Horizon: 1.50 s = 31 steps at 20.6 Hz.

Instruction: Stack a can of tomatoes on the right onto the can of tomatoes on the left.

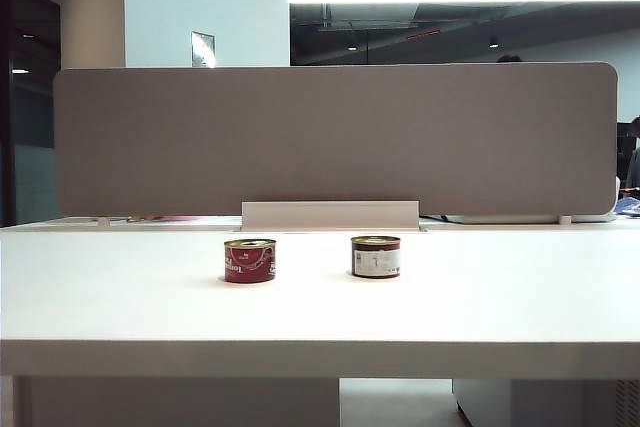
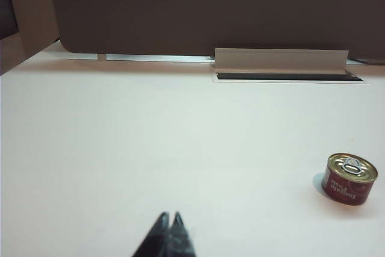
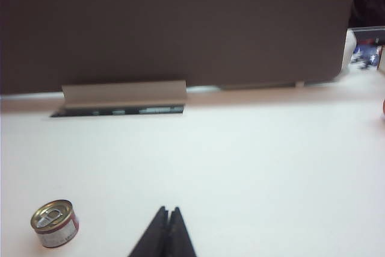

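White tabletop (image 1: 320, 307) stretches wide under office lighting, backed by a grey divider panel (image 1: 335, 137) with a pale bracket (image 1: 330, 215) at its foot. Neither arm shows in the exterior view; only the dark fingertips appear at the edge of each wrist picture. Small clutter past the panel's right end is too blurred to name.

Two short tomato cans stand upright and well apart near the table's middle, in front of the bracket. The left can (image 1: 249, 260) wears a red label, its lettering unreadable, and has a gold pull-tab lid. The right can (image 1: 375, 256) shows a dark red band and a white label panel.

The left gripper (image 2: 169, 218) hangs above bare table, closed and empty, with the left can (image 2: 350, 179) off to one side. The right gripper (image 3: 169, 212) is likewise closed and empty, well away from the right can (image 3: 55, 223).
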Each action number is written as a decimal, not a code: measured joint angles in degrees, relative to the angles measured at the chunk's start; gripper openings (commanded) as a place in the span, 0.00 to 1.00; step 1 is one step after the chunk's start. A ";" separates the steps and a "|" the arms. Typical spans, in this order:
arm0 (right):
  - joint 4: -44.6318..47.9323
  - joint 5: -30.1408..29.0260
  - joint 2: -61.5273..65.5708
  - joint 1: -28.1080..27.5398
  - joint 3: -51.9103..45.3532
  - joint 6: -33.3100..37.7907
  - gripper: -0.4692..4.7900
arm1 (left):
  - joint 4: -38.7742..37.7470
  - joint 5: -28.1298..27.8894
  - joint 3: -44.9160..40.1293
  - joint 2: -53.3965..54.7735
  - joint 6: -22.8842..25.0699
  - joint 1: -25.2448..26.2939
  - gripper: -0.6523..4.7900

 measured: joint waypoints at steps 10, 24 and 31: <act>3.28 -5.51 25.57 1.62 10.56 -0.28 0.08 | -0.68 0.00 0.00 0.00 0.00 0.00 0.11; 13.55 -7.08 57.79 14.86 20.92 -4.79 0.73 | -0.81 0.00 0.00 0.02 0.00 0.00 0.11; 12.24 -11.67 69.68 15.98 28.50 -5.01 1.00 | -0.85 -0.02 0.00 0.00 0.00 0.00 0.11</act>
